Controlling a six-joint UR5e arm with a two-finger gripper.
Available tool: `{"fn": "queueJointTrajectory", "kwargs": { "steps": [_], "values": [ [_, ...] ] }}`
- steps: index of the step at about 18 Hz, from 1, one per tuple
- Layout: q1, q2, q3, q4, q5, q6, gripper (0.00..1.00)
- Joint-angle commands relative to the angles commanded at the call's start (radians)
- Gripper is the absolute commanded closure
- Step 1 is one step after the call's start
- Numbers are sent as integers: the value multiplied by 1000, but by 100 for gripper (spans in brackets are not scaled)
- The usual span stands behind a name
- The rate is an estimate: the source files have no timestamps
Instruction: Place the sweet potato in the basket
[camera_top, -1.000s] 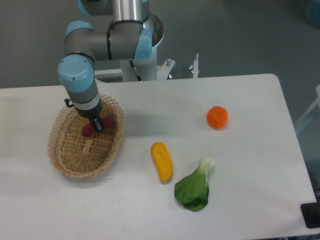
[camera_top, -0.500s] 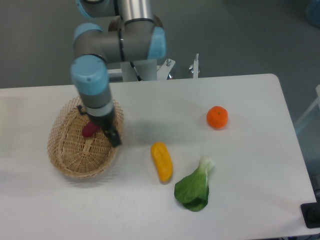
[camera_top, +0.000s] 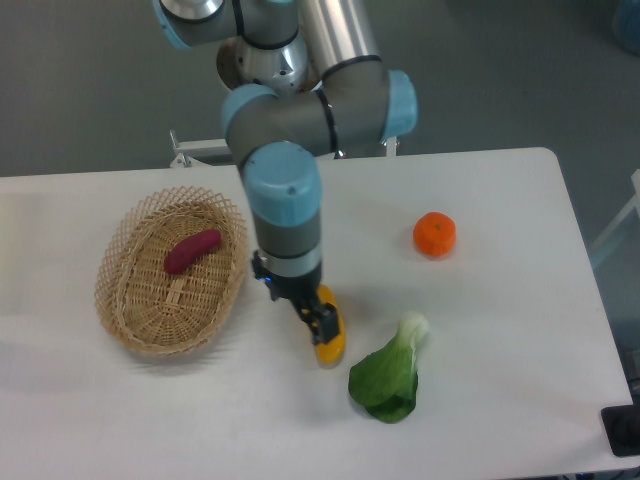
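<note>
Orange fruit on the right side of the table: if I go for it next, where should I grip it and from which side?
Take the orange fruit across its widest middle, coming straight down from above. It is round, so no finger angle is clearly better, and it sits alone on the table with room around it for both fingers.

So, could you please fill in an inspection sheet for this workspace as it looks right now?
Surface: white table, no spills seen.
Job's things: sweet potato lies inside the basket.
Clutter: yellow oblong vegetable, leafy green, orange fruit, all on the table outside the basket.
Grippers: gripper over the yellow vegetable's near end; open or shut cannot be told.
Cables: nothing seen.
Surroundings: grey floor behind the table; metal bracket at the far edge.
</note>
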Motion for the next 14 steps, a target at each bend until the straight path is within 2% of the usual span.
{"fn": "queueJointTrajectory", "kwargs": {
  "steps": [2, 5, 9, 14],
  "values": [
    [29, -20, 31, -11, 1, 2, 0],
    [68, -31, 42, -11, 3, 8, 0],
    [115, -58, 68, -12, 11, 81, 0],
    [143, -68, 69, -12, 11, 114, 0]
  ]
}}
